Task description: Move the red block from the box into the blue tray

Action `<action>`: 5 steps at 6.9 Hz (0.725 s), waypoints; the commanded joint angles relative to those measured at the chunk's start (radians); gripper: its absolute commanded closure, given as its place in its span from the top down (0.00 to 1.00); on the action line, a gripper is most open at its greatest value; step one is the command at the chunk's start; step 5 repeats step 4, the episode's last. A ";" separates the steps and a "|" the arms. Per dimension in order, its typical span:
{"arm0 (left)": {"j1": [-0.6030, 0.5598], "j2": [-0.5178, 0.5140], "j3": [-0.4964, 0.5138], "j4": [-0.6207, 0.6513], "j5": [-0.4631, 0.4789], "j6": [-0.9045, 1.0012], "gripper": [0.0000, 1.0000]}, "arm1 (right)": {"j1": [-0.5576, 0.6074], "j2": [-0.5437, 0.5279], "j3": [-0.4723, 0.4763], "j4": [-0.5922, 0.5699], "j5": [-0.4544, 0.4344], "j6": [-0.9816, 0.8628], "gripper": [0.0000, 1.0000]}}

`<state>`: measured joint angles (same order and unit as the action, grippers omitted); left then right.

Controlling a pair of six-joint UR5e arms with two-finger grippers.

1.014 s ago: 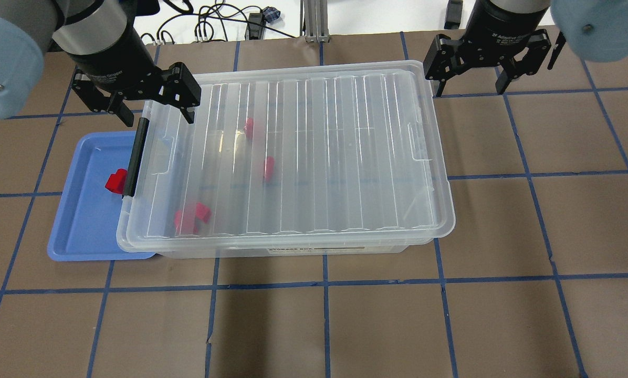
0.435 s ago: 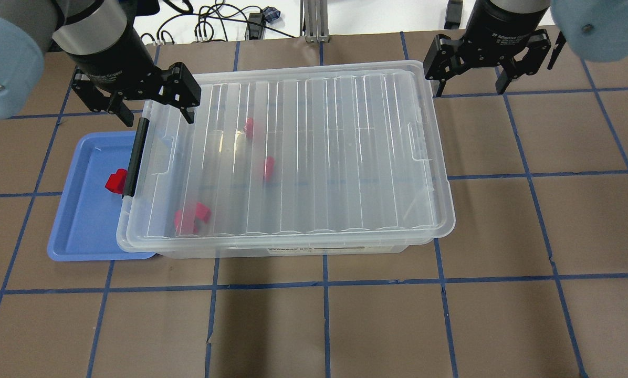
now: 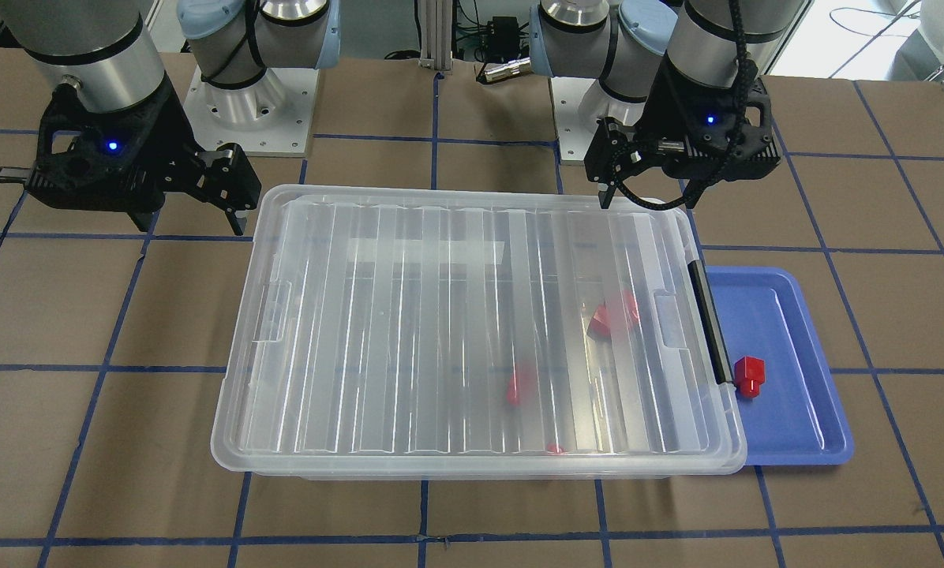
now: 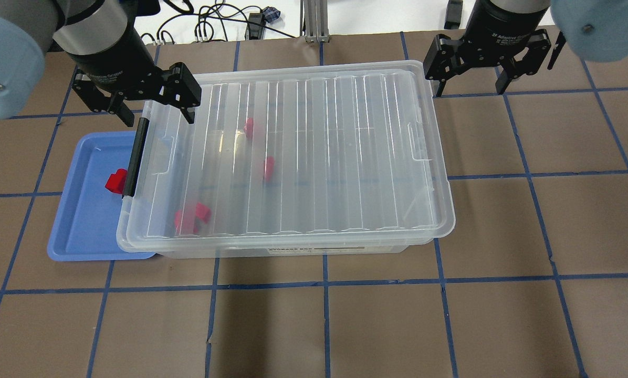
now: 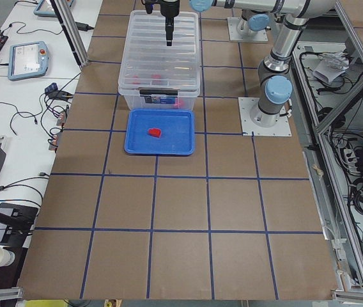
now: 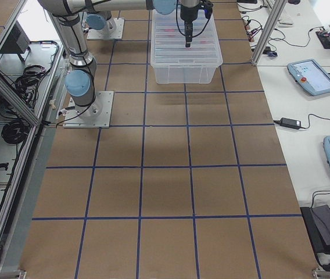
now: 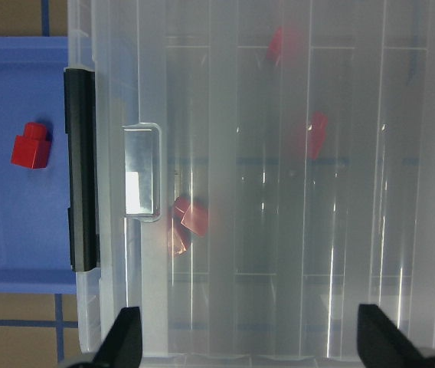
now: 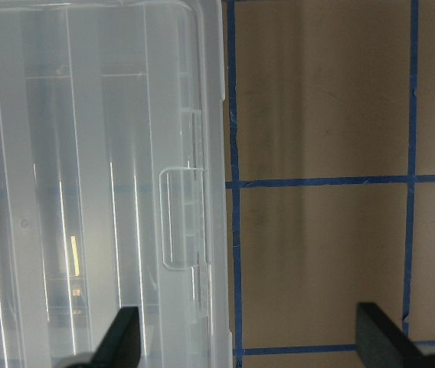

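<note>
The clear box [image 4: 314,152] lies mid-table with its ribbed lid closed and its black latch [image 4: 136,156] at the end facing the blue tray [image 4: 83,220]. One red block [image 4: 116,181] lies in the tray beside the latch; it also shows in the left wrist view [image 7: 31,146]. Several more red blocks [image 4: 191,217] show through the lid. My left gripper [image 4: 158,119] hangs open and empty above the box's far corner at the latch end. My right gripper [image 4: 470,90] hangs open and empty just past the box's other far corner.
The box partly overlaps the tray's right edge. The table is brown with a grid of blue tape lines [image 4: 324,283]. Cables and a metal post [image 4: 314,21] lie beyond the far edge. The arm bases [image 3: 251,95] stand behind the box.
</note>
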<state>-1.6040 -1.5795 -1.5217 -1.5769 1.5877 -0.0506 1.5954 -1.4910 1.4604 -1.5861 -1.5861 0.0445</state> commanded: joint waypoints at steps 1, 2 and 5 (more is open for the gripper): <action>-0.001 -0.004 0.000 0.000 0.001 0.000 1.00 | 0.000 0.000 0.000 0.000 0.000 0.000 1.00; -0.002 -0.004 0.000 0.000 0.002 -0.002 1.00 | 0.000 0.000 0.000 0.000 0.000 0.000 1.00; -0.001 -0.001 -0.006 0.000 0.002 -0.003 1.00 | 0.000 0.000 0.000 0.000 0.000 0.000 1.00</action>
